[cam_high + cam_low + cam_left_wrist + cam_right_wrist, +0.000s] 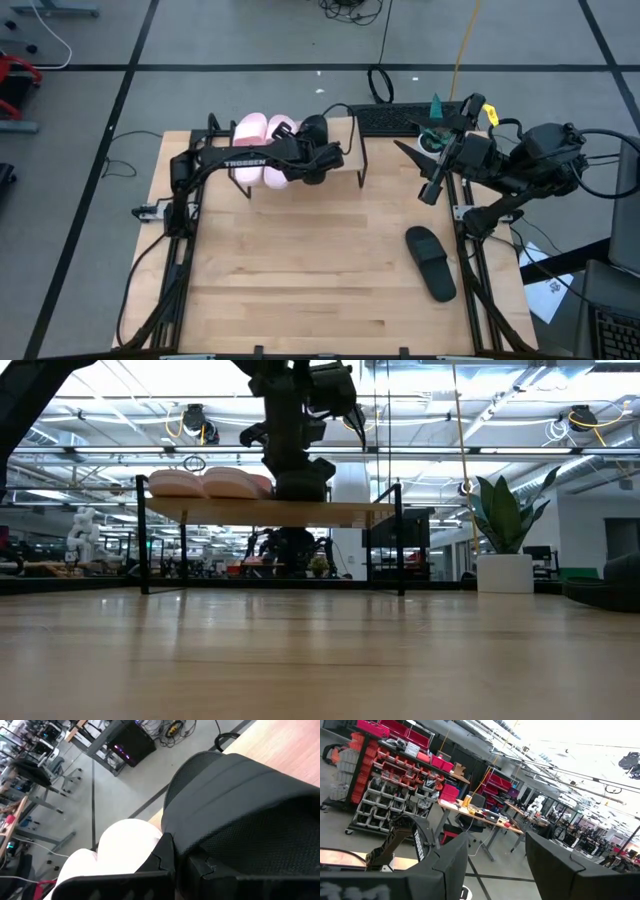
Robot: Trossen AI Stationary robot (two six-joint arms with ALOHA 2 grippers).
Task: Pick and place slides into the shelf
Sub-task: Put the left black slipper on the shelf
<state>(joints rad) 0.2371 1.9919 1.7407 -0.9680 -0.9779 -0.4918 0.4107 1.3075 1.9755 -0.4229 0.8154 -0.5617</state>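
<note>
**A:** Start with the big picture. Why is the tabletop [300, 270] so bare?

**B:** Because most of the work has gone to the far edge. The shelf [345, 135] stands there on thin black legs, and its plank already carries the pink pair [262, 140], side by side at its left end. I'd judge that end was filled first so the remaining room runs rightward.

**A:** And the left arm stretched across it?

**B:** It reaches over the plank from the left side. Its left tool [318, 160] is clenched on a black slide [313, 128], holding it just beside the pinks. The left wrist view shows the dark strap close up with the pale toe next to it, nearly touching. From the low view the black slide looks to be at plank height, but I cannot tell whether it fully rests there yet.

**A:** So it sits tight against the pinks on purpose?

**B:** Probably, to leave space for the last one.

**A:** Which is where?

**B:** The other black slide [432, 262] lies flat on the tabletop near the right edge, well apart from the shelf.

**A:** And the right arm?

**B:** It waits, folded back at the right rear corner, clear of that sandal. Its right tool [432, 190] is released and empty, the fingers [560, 865] spread, aimed out at the room.
</note>
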